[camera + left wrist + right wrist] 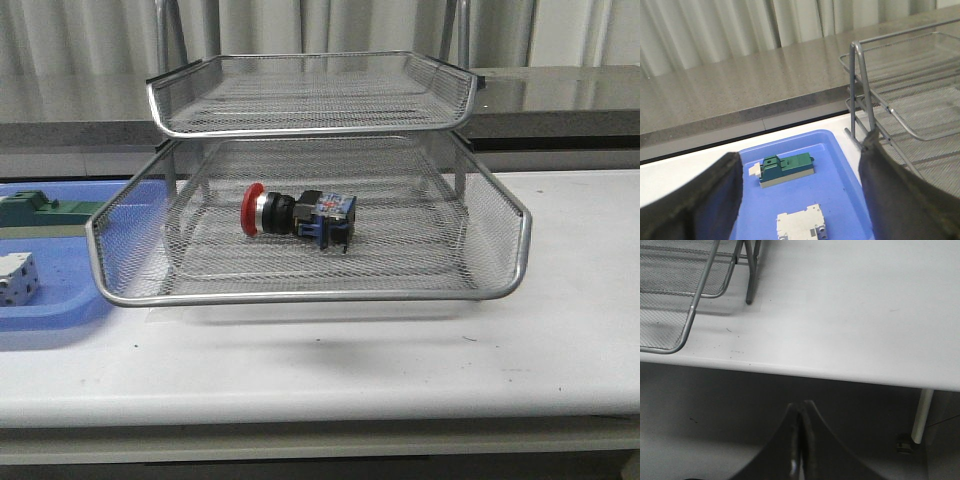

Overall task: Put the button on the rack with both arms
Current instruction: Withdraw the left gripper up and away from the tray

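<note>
The button point(296, 214), red head to the left and blue block to the right, lies on its side in the lower tray of the silver wire rack point(310, 296). Neither gripper shows in the front view. In the left wrist view my left gripper point(800, 197) is open and empty above the blue tray, its dark fingers point(695, 200) wide apart, with the rack point(900, 120) beside it. In the right wrist view my right gripper point(801, 407) is shut and empty, above and in front of the table edge, with a corner of the rack point(690, 320) far from it.
A blue plastic tray point(60, 300) stands left of the rack, also in the left wrist view point(840, 175). It holds a green and grey block point(786, 169) and a white block point(801, 225). A grey counter point(740, 90) and curtains lie behind. A table leg point(921, 415) shows below the edge.
</note>
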You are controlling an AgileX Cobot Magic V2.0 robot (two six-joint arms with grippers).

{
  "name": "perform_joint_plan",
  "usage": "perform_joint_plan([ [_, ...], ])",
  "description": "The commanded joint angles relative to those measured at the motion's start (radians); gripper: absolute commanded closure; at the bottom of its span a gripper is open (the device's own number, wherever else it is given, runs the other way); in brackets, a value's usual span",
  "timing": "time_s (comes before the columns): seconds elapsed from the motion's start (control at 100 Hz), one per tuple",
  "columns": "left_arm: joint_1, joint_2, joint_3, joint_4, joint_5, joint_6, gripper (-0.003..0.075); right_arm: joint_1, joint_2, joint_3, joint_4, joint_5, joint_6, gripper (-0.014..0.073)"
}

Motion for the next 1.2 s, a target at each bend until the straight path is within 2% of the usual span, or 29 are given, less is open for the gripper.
perform_joint_plan([
  [0.0, 0.001, -0.063, 0.019, -0.050, -0.104, -0.013, 0.0248, 0.000, 0.004, -0.033, -0.009, -0.052, 0.000, 0.0664],
  [0.29, 0.001, -0.198, 0.143, -0.065, -0.128, -0.013, 0.0248, 0.000, 0.004, -0.033, -0.009, -0.052, 0.000, 0.0664],
  [0.4, 0.001, -0.202, 0.154, -0.065, -0.173, -0.013, 0.0248, 0.000, 0.004, -0.033, -0.009, -0.052, 0.000, 0.0664],
  [0.66, 0.001, -0.202, 0.155, -0.065, -0.175, -0.013, 0.0255, 0.000, 0.004, -0.033, -0.009, -0.052, 0.000, 0.0664],
  [0.73, 0.001, -0.202, 0.155, -0.065, -0.175, -0.013, 0.0298, 0.000, 0.004, -0.033, -0.009, -0.052, 0.000, 0.0664],
  [0.8, 0.001, -0.202, 0.155, -0.065, -0.175, -0.013, 0.0378, 0.000, 0.004, -0.033, -0.009, -0.052, 0.000, 0.0664],
  [1.04, 0.001, -0.202, 0.155, -0.065, -0.175, -0.013, 0.0729, 0.000, 0.004, -0.033, -0.009, -0.052, 0.000, 0.0664],
  [1.19, 0.001, -0.202, 0.155, -0.065, -0.175, -0.013, 0.0741, 0.000, 0.004, -0.033, -0.009, -0.052, 0.000, 0.0662],
])
